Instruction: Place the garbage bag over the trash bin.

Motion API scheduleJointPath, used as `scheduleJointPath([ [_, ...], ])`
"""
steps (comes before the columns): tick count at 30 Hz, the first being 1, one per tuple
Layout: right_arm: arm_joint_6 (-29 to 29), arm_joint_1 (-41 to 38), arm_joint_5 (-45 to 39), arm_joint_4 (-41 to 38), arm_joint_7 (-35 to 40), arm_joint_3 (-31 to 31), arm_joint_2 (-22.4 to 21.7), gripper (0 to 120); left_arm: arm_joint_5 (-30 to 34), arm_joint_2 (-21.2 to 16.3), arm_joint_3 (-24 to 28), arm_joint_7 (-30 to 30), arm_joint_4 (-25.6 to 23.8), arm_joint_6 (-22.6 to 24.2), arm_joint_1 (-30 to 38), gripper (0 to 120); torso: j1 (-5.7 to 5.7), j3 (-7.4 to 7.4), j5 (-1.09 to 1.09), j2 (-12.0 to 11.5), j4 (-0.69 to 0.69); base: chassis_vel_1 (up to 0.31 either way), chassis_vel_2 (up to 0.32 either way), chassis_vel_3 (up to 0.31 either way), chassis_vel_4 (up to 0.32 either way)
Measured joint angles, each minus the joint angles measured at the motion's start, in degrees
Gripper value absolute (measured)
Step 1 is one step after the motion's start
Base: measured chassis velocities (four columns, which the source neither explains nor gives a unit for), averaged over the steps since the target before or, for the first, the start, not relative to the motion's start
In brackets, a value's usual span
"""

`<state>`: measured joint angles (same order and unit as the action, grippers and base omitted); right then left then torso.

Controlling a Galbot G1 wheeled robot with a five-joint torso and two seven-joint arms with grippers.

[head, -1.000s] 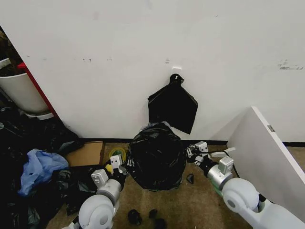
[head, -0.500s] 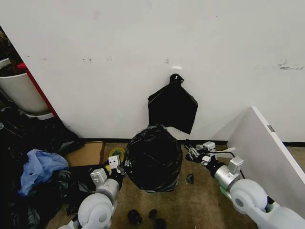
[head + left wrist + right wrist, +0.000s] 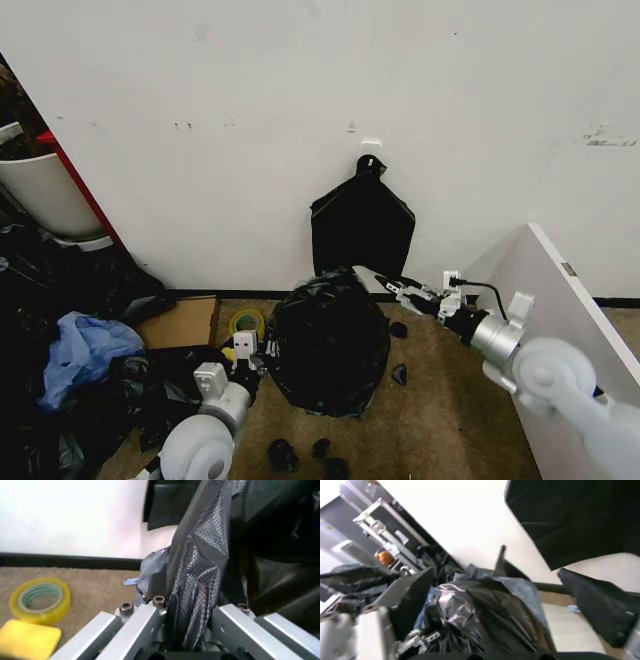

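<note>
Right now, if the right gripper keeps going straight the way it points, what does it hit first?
Probably the top of the wrinkled glossy black garbage bag. The right gripper, fingers open, points at its upper edge; depth is unclear, so it might skim over toward the white wall.

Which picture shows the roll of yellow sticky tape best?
The left wrist view: the round yellow tape roll lies whole on the brown carpet, its hole plain to see. The head view shows the tape far off beside the glossy black garbage bag. The right wrist view faces the bag.

Bare carpet (image 3: 440, 400) is lying open at the garbage bag's (image 3: 328, 340) four o'clock, while tape roll (image 3: 246, 322) and black bags (image 3: 90, 290) are crowding nine o'clock.
</note>
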<state>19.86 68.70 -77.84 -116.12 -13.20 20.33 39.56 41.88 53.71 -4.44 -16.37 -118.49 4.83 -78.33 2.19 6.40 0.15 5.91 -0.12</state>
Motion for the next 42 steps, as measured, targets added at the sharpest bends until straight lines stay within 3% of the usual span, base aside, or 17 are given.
scheduleJointPath([
  [3,0.1,-1.2,4.1,0.0,-1.0,-3.0,0.4,100,-0.5,-0.1,0.4,0.6,0.1,0.0,0.0,1,0.00,0.00,0.00,0.0,0.00,0.000,0.000,0.000,0.000],
  [6,-0.4,-3.0,6.7,0.6,-0.4,-6.0,1.2,94,-0.7,0.0,0.5,0.7,0.0,0.1,0.0,1,0.00,0.00,0.00,0.0,0.01,0.000,0.000,0.000,0.000],
  [13,-1.1,-6.5,8.1,1.9,1.9,-9.6,2.4,67,-1.7,0.2,0.7,1.1,-0.4,0.3,-0.4,1,0.00,0.00,0.00,0.0,0.02,0.000,0.000,0.000,0.000],
  [15,-1.1,-6.6,8.1,1.9,1.9,-9.6,2.4,65,-1.7,0.2,0.7,1.1,-0.5,0.3,-0.4,1,0.00,0.00,0.00,0.0,0.02,0.000,0.000,0.000,0.000],
  [21,-1.2,-7.2,8.0,2.5,3.2,-10.0,2.4,37,-1.6,0.3,0.6,1.3,-1.5,0.9,0.0,1,0.00,0.00,0.00,0.0,0.00,0.000,0.000,0.000,0.000],
  [23,-1.2,-7.2,7.5,2.5,3.4,-10.1,2.5,35,-1.6,0.3,0.6,1.3,-1.5,0.9,0.0,1,0.00,0.00,0.00,0.0,0.01,0.000,0.000,0.000,0.000],
  [32,-2.5,-7.3,5.7,2.8,4.3,-10.8,2.9,0,-2.5,0.2,1.3,1.4,-1.3,0.9,-0.4,1,0.00,0.00,0.00,0.0,0.01,0.000,0.000,0.000,0.000],
  [37,-2.2,-7.5,7.5,3.4,4.5,-11.1,2.8,0,-3.2,0.1,1.3,1.5,-1.2,0.6,-0.3,1,0.00,0.00,0.00,0.0,0.00,0.000,0.000,0.000,0.000],
  [42,-1.9,-10.3,10.6,7.1,6.3,-14.5,3.0,0,-11.6,0.3,1.4,5.5,0.2,-3.8,-1.9,1,0.00,0.00,0.01,0.0,0.02,0.000,0.000,0.000,0.000],
])
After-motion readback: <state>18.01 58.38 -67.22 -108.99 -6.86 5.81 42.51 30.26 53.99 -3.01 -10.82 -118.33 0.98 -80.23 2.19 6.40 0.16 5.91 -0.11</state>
